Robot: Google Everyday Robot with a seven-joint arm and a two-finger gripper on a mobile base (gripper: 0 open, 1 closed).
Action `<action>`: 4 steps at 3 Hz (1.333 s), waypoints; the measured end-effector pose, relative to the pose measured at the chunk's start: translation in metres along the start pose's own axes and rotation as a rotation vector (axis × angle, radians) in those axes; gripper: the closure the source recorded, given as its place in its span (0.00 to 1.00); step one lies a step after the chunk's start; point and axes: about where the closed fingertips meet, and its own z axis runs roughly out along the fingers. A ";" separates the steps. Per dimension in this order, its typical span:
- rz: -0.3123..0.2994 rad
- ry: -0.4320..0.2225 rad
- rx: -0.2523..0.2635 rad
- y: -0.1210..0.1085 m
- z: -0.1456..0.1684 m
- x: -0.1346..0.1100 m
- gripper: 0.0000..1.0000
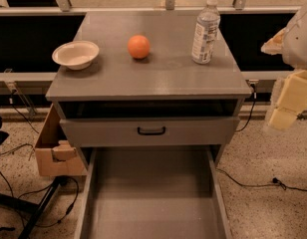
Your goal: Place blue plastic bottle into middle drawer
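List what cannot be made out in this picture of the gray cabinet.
Camera view:
- Pale end effector, right of the cabinet: cut off by the right edge.
- Wide gray middle drawer, pulled open: front cut off by the bottom edge.
- Clear blue plastic bottle with white cap: label text unreadable.

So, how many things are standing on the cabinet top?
3: a white bowl at left, an orange in the middle, the blue plastic bottle at right. None seems hidden. The tool hangs right of the cabinet.
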 end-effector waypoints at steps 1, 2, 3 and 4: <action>0.000 0.000 0.000 0.000 0.000 0.000 0.00; 0.019 -0.029 0.024 -0.008 0.004 0.000 0.00; 0.088 -0.158 0.104 -0.051 0.022 0.010 0.00; 0.153 -0.316 0.216 -0.109 0.042 0.022 0.00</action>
